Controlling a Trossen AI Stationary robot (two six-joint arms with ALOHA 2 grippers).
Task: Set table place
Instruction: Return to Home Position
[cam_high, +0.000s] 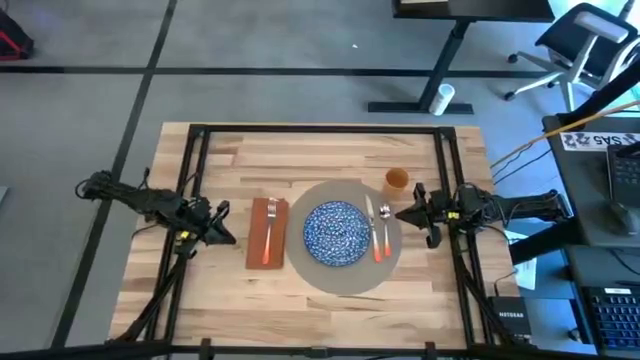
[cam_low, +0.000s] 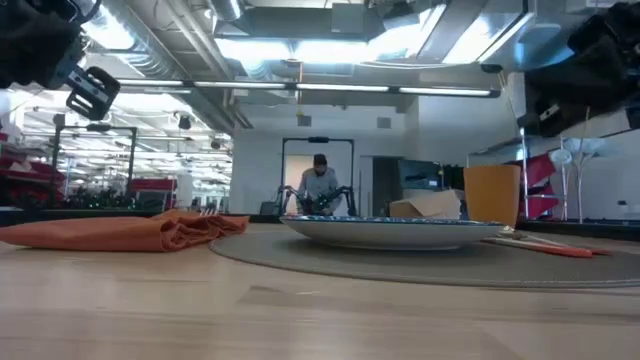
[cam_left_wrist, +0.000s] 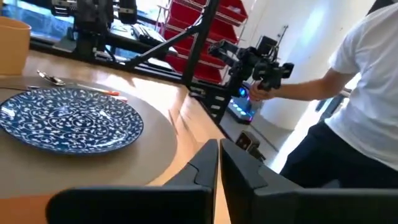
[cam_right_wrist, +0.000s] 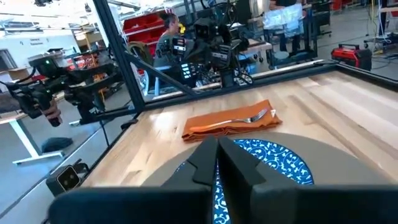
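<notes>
Plainly, both arms sit pulled back at the sides of the table, and neither holds anything. The left gripper hangs over the bare planks just beside the rust-orange napkin; its wrist view shows the two dark fingers pressed together, with only a thin seam between them. The right gripper hovers at the opposite edge of the place, the round grey-beige mat, near the yellow-orange cup, and its fingers are likewise closed and empty.

The mat lies in the middle of the table, with the blue patterned plate centred on it. Two orange-handled utensils, one of them a spoon, lie on the mat between plate and right gripper. A fork rests lengthwise on the napkin, which lies just off the mat. Beyond the table edge a person in a white shirt stands gripping a small arm rig.
</notes>
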